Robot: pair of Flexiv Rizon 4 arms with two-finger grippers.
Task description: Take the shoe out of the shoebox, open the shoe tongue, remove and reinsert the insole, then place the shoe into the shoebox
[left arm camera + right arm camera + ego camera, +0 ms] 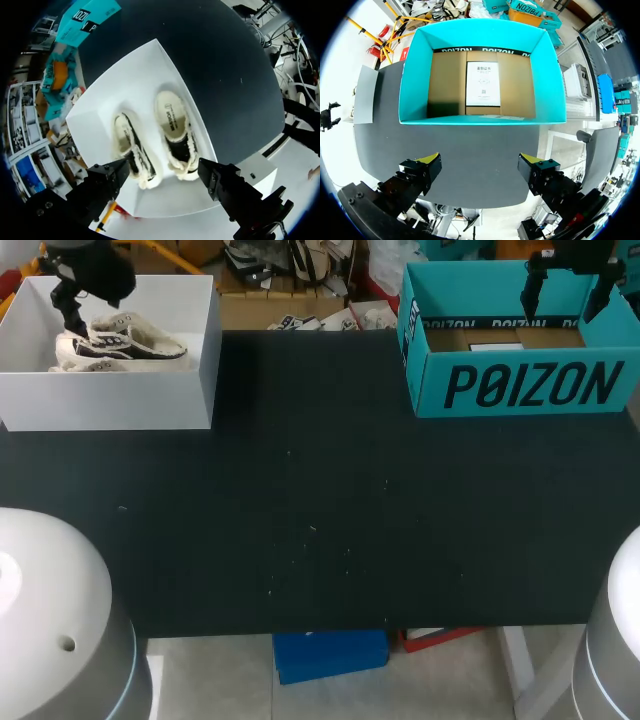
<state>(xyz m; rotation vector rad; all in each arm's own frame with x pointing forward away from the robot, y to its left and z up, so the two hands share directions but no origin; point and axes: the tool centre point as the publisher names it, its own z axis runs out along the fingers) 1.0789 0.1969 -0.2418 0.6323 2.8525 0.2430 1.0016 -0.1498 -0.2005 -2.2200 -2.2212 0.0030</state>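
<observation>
A: Shoe position?
B: Cream fleece-lined shoes point(120, 348), a pair, in the white cardboard box point(110, 395), 10 o'clock on the black worktop point(320, 520). Long axis 9-to-3. Left gripper point(72, 310) directly above, fingers spread.
A: Right gripper point(565, 298)?
B: Also spread, over the teal shoebox point(520, 385), 2 o'clock.

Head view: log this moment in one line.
left pincer: open, over shoes in white box | right pincer: open, over teal box | shoes: not yet out

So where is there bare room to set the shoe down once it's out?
The black table between the white box and the teal box is bare, as is the near strip. The white box is crowded: two shoes fill it, the left claw open above. The teal box holds only a card.
</observation>
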